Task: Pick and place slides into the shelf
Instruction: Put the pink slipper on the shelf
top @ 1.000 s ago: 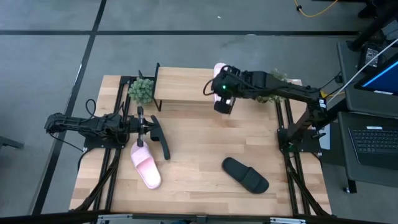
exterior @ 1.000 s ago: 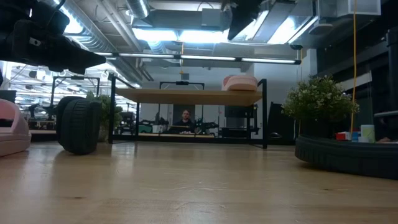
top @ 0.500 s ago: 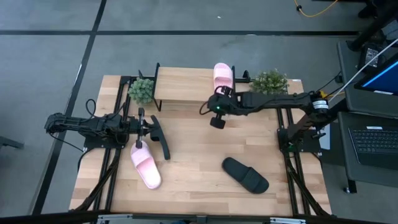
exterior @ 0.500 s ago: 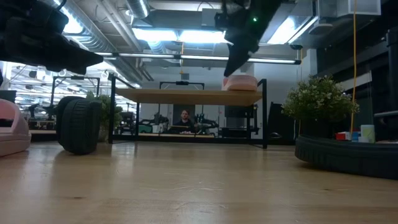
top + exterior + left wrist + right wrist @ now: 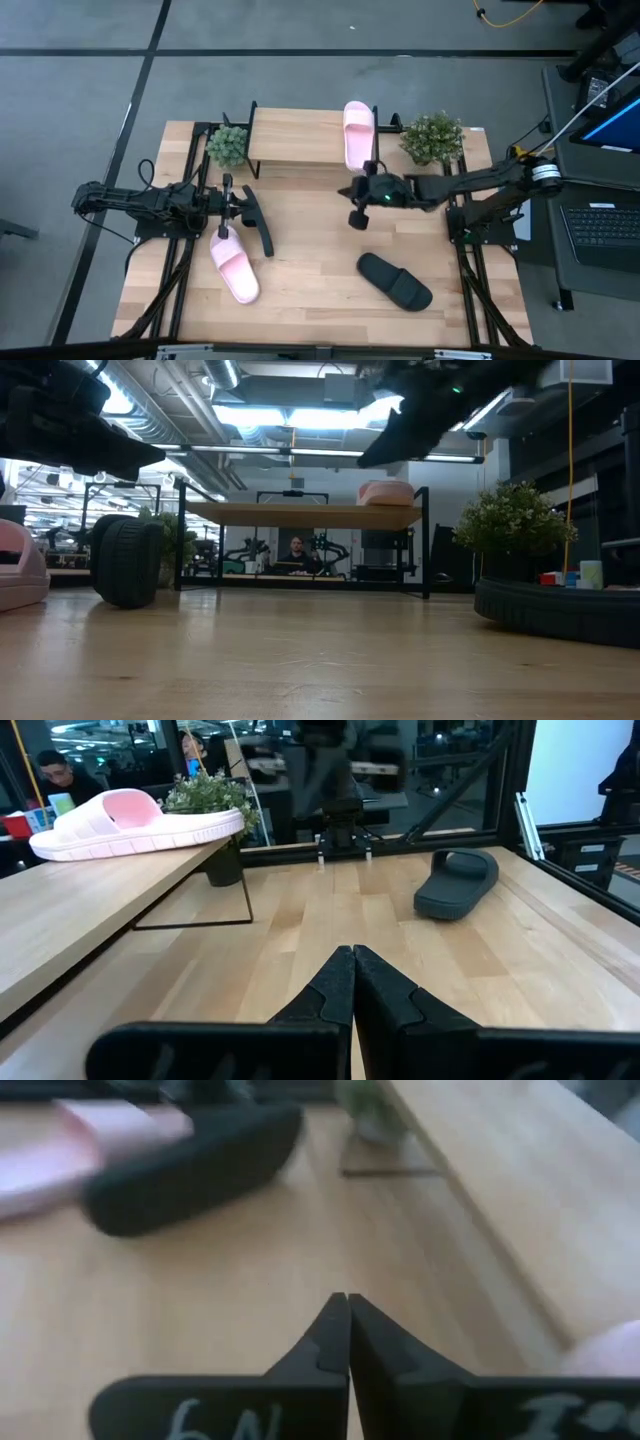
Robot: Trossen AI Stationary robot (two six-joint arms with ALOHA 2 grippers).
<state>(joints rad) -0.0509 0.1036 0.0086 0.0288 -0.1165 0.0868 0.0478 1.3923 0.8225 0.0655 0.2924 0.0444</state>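
Note:
One pale pink slide (image 5: 358,133) lies sole down on the right end of the shelf (image 5: 295,140), also seen in the low view as the pink slide (image 5: 386,492). A second pink slide (image 5: 234,268) and a black slide (image 5: 394,281) lie flat on the table. Another black slide (image 5: 260,222) stands on its side edge by my left gripper (image 5: 352,960). That gripper is shut, empty and level at the table's left. My right gripper (image 5: 347,1305) is shut and empty. It hangs above the table just in front of the shelf's right end, as the high view shows the right gripper (image 5: 356,200).
Small potted plants stand at the shelf's left end (image 5: 228,143) and right end (image 5: 432,136). A laptop (image 5: 605,225) sits off the table's right side. A person (image 5: 297,550) sits in the room behind the shelf. Bare tabletop (image 5: 310,250) lies between the slides.
My right gripper has come away from the pink slide on the shelf. It has sunk and drawn back toward the table's near side, tipping up nearer to level. The pink slide stays on the shelf's right end.

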